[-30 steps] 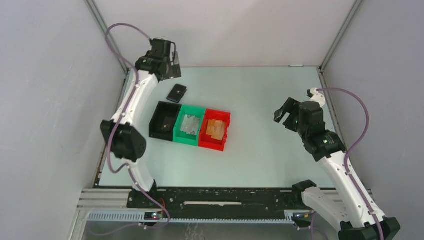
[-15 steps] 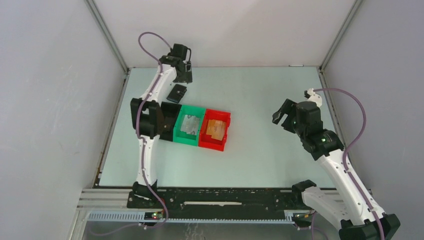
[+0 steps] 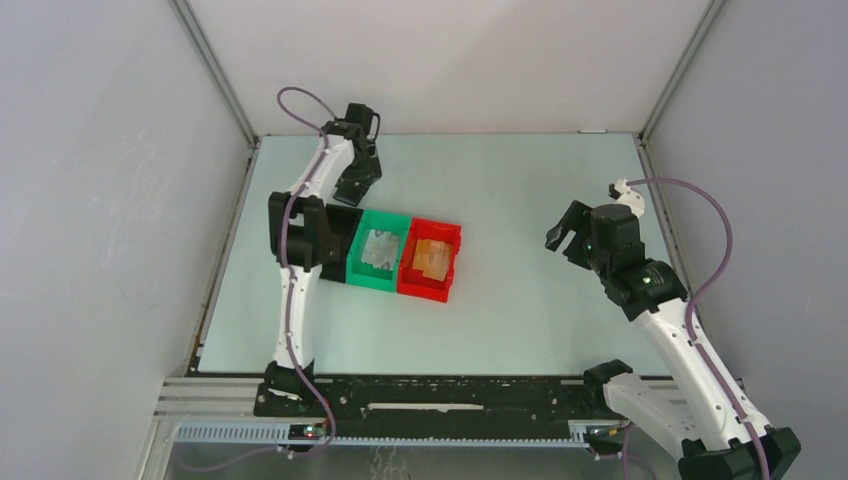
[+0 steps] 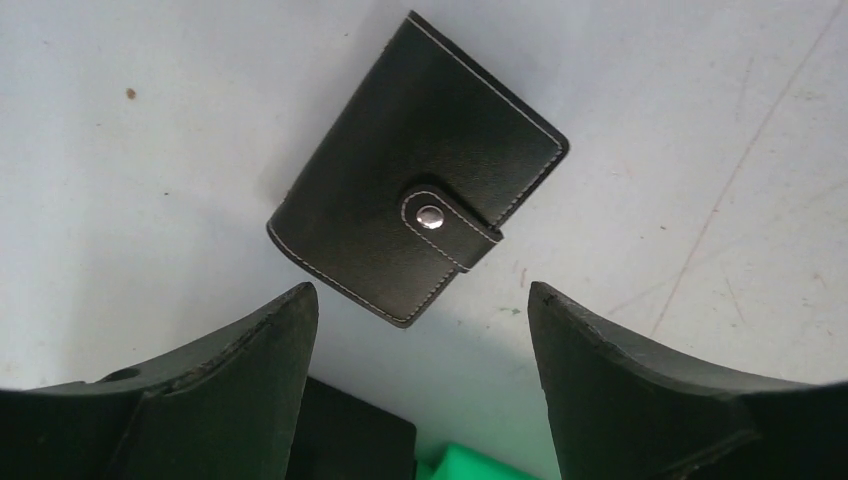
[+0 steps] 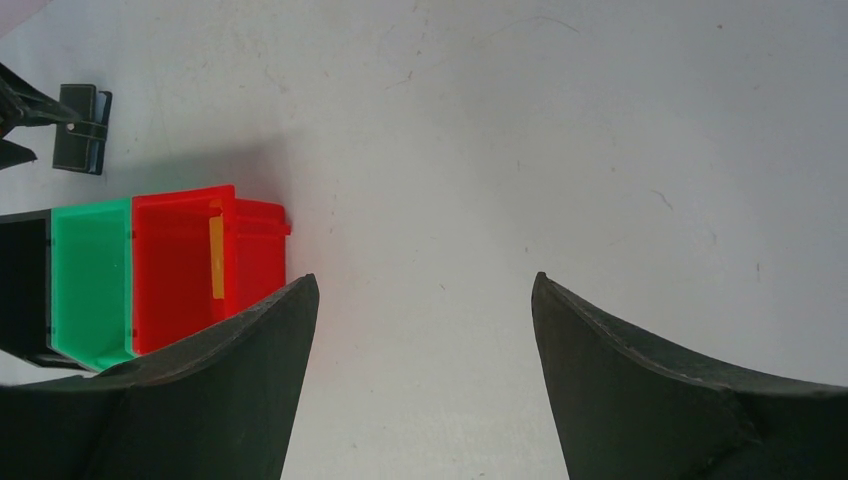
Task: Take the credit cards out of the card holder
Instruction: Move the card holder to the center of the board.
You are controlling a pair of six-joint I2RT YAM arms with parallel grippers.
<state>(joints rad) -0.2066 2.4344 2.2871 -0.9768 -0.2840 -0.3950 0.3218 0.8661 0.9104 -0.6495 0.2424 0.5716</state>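
The card holder (image 4: 420,210) lies flat on the table (image 3: 540,190), closed, with its snap strap (image 4: 450,225) fastened. In the left wrist view it sits upper centre, rotated diagonally. No credit cards are visible, so extraction has not started.

Change: one second ago the left gripper (image 4: 420,300) stood toward the upper left of the top view, clear of the holder, which was exposed. It has since swung over the holder and now covers it in the top view (image 3: 358,178). Its jaws stand wide, holding nothing, with the holder's lower corner between the fingertips (image 4: 290,320). Whether they touch it cannot be told.

Meaning: the approach is still under way. The probable next step is a grasp of the closed holder, and the strap must be released before any card can come out.

The black bin (image 3: 325,262), green bin (image 3: 378,250) and red bin (image 3: 430,258) sit just below the holder. The right gripper (image 3: 565,232) has barely shifted and hangs at mid right, jaws wide and empty.
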